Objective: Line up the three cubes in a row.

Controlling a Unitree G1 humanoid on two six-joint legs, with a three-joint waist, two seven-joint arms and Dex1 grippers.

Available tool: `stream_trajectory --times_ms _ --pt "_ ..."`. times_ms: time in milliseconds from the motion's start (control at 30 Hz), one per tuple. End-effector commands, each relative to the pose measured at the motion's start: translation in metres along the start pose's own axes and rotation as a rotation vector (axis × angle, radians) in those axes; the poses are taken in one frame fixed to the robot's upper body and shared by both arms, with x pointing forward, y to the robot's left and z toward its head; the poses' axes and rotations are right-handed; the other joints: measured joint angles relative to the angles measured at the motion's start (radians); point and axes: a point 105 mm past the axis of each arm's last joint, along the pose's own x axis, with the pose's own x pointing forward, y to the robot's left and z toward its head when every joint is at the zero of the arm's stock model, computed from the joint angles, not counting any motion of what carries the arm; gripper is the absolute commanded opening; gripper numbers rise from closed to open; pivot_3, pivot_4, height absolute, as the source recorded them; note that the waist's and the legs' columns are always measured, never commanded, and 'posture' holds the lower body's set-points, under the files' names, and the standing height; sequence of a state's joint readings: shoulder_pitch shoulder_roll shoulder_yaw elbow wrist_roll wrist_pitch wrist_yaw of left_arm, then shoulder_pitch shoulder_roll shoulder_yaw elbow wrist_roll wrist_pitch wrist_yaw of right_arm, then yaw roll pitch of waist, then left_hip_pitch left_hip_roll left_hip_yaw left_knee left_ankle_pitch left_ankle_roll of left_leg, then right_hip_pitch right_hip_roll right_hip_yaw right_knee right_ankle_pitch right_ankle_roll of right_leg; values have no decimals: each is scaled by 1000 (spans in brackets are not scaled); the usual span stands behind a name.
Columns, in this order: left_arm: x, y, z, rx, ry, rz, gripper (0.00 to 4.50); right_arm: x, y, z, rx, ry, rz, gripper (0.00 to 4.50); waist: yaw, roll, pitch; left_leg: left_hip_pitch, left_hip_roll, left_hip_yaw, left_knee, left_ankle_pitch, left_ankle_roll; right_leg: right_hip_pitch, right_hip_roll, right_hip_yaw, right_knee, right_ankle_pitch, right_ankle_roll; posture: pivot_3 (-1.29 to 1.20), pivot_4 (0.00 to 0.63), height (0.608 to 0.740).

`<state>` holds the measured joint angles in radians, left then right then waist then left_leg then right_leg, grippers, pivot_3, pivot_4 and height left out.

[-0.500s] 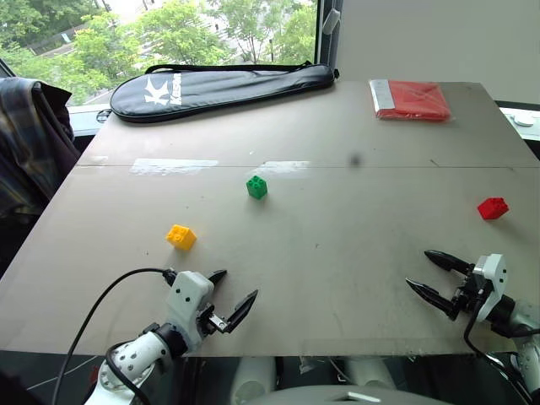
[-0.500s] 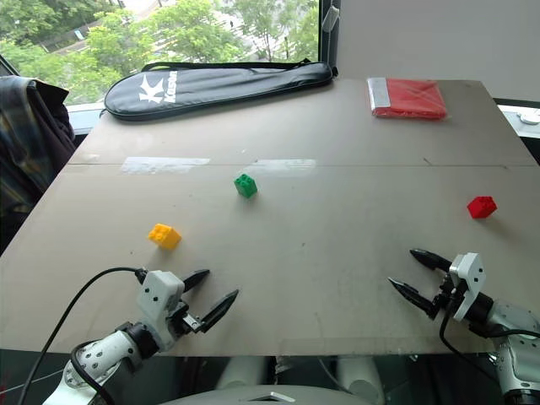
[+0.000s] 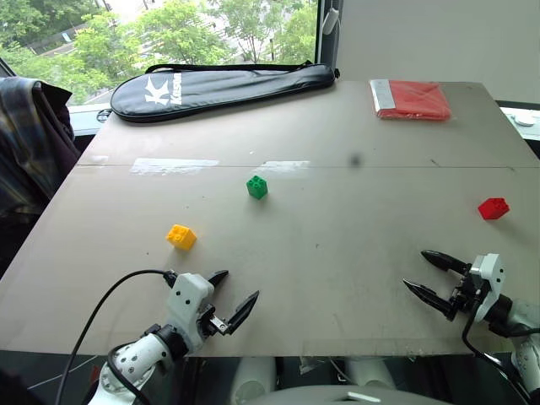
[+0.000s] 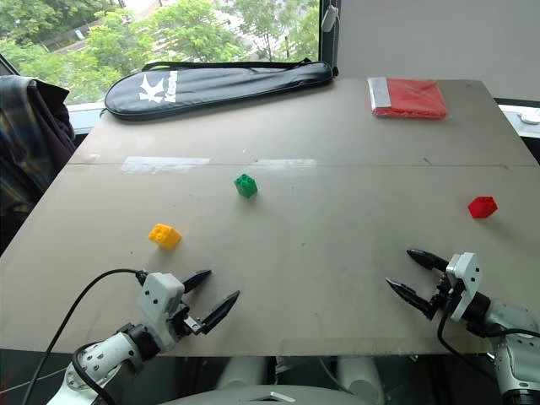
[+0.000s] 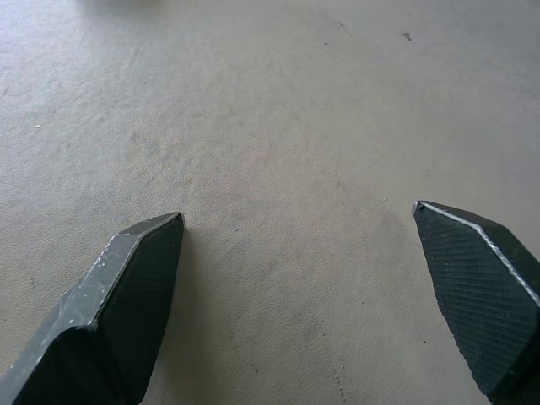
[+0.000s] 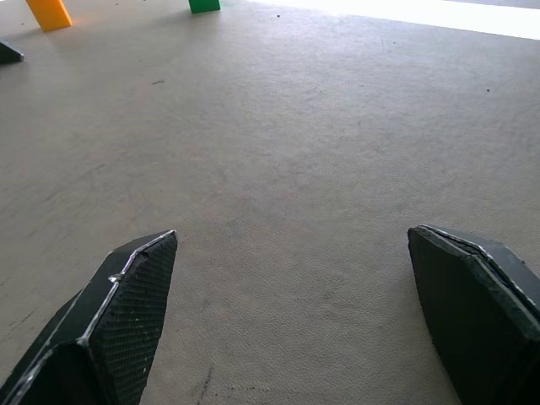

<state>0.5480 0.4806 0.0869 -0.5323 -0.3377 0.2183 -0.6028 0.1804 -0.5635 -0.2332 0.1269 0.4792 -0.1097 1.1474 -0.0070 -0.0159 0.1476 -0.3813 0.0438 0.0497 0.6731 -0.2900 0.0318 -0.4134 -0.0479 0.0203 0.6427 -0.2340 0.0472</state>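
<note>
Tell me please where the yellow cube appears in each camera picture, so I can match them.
Left eye view: yellow cube sits left of centre, beyond the left claw.
Right eye view: same cube, a little further left.
Left wrist view: not in it.
Right wrist view: an orange-yellow block at the picture's edge, beside the green cube.
Shared landmark: the green cube, nearest neighbour of the yellow one.
</note>
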Motion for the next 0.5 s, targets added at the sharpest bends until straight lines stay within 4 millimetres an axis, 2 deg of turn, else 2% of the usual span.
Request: stream_trajectory --times_ms 33,333,433,500 --pt "0 -5 -8 -30 25 -22 4433 0 1 5 -15 -8 4 4500 0 0 0 0 0 0 0 0 0 0 0 0 0 0 0 0 150 708" --pt "2 -6 -7 -22 26 -40 4433 -3 1 6 -16 -6 -6 4500 3 0 0 0 -1 0 0 0 0 0 0 0 0 0 0 0 150 708" --pt "3 -9 -2 -13 39 -79 4433 -5 -1 8 -12 -12 -24 4500 8 0 0 0 -2 0 0 0 0 0 0 0 0 0 0 0 150 708" --pt "6 -11 11 -5 17 -111 4433 -9 -9 17 -12 -37 -60 4500 11 1 0 0 -2 0 0 0 0 0 0 0 0 0 0 0 150 708"
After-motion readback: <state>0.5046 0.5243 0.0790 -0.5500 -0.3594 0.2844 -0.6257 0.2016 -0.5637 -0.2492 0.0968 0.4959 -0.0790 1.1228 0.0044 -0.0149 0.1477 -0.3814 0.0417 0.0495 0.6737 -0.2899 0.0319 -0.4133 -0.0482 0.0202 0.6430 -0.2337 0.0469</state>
